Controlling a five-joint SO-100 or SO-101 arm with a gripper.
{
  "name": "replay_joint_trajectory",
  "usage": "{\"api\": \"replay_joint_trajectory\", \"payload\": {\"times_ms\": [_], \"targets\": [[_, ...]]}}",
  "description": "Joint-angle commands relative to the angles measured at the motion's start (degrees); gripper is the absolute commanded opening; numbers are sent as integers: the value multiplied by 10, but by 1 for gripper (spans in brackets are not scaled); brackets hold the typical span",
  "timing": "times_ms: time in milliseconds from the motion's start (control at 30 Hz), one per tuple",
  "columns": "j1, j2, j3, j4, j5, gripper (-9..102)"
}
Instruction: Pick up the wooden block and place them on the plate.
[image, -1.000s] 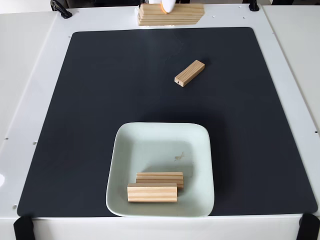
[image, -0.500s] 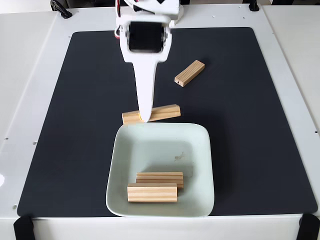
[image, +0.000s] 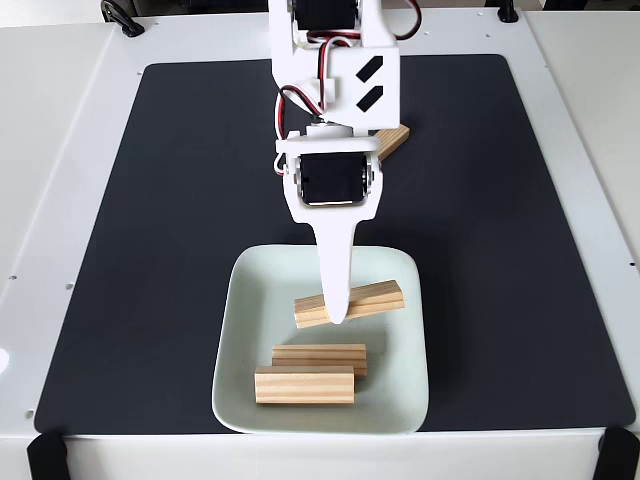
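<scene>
Fixed view: white arm reaches in from the far edge, tool (image: 337, 312) clamped on a wooden block (image: 378, 297) held level over the mint-green plate (image: 240, 330) at the near middle of the black mat (image: 150, 200). Two more blocks (image: 305, 385) (image: 320, 353) lie in the plate's near part, touching. A fourth block (image: 395, 138) lies on the mat, far right, partly behind the arm.

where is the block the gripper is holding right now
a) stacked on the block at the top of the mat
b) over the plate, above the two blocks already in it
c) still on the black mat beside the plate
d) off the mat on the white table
b: the gripper is shut on the held block, which sits over the plate, just above the two blocks lying in it.
</scene>
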Motion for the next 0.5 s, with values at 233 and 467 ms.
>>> {"api": "replay_joint_trajectory", "payload": {"times_ms": [233, 467], "targets": [[4, 10, -23, 3, 22, -1], [17, 11, -23, 4, 23, -1]]}}
